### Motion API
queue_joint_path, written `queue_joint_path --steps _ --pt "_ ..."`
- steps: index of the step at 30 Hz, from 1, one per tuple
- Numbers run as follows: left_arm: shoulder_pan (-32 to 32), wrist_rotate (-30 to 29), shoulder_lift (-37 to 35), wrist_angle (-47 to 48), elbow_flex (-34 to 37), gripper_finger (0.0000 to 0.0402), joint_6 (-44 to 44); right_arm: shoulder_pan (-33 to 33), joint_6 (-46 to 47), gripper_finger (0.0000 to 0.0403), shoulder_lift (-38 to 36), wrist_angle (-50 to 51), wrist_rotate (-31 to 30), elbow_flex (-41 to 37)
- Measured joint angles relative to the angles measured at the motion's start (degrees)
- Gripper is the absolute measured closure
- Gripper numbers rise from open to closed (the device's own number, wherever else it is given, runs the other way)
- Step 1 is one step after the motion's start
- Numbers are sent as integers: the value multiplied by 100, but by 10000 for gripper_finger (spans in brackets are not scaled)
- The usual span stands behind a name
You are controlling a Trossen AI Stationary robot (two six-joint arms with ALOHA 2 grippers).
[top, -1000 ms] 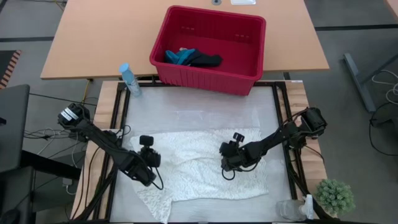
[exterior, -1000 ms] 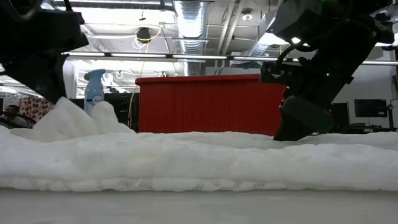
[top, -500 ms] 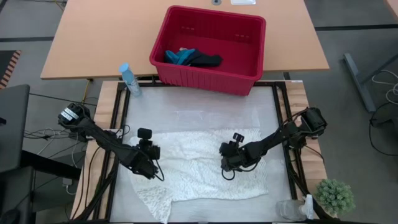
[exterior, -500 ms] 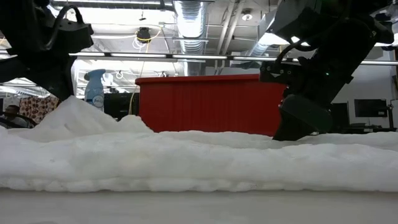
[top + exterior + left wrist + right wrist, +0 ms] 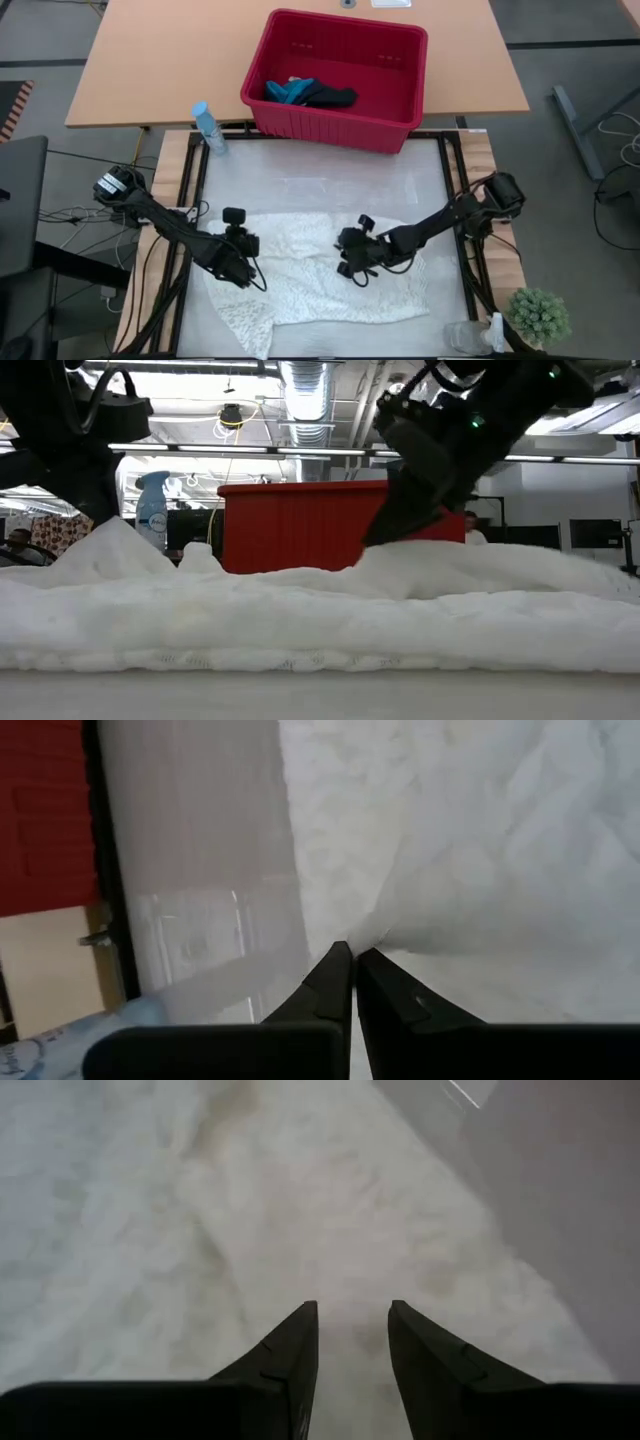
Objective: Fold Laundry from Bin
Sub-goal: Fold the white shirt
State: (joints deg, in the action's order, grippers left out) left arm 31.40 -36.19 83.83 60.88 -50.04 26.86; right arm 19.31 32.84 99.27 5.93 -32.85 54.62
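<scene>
The left gripper point(image 5: 236, 262) is pinched tight on a raised peak of the white lacy cloth point(image 5: 300, 262) near its left edge, while the right gripper point(image 5: 350, 258), fingers parted with no bunched fold between them, is over the cloth near its middle. The cloth lies spread on the work mat point(image 5: 310, 180) with its long axis running left to right, one corner trailing toward the front-left. Beyond it the red bin point(image 5: 335, 118) sits on the wooden table point(image 5: 150, 60) holding the teal item point(image 5: 288, 91) and the dark item point(image 5: 330, 96), with a spray bottle point(image 5: 207, 127) at its left and a small potted plant point(image 5: 538, 315) at the front-right corner.
</scene>
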Motion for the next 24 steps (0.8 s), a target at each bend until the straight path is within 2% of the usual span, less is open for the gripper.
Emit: queue_joint_path --steps 11,15,20,24 --pt "0 290 0 -60 309 401 426 -272 1840 255 29 2745 -160 1" --pt "0 344 0 -282 567 401 584 -239 2026 255 6 3229 -352 5" --pt "0 352 0 -1097 950 401 503 -301 2417 255 -17 3736 -480 4" --pt "0 524 0 -1547 1239 401 395 -205 2373 255 -414 3885 -783 6"
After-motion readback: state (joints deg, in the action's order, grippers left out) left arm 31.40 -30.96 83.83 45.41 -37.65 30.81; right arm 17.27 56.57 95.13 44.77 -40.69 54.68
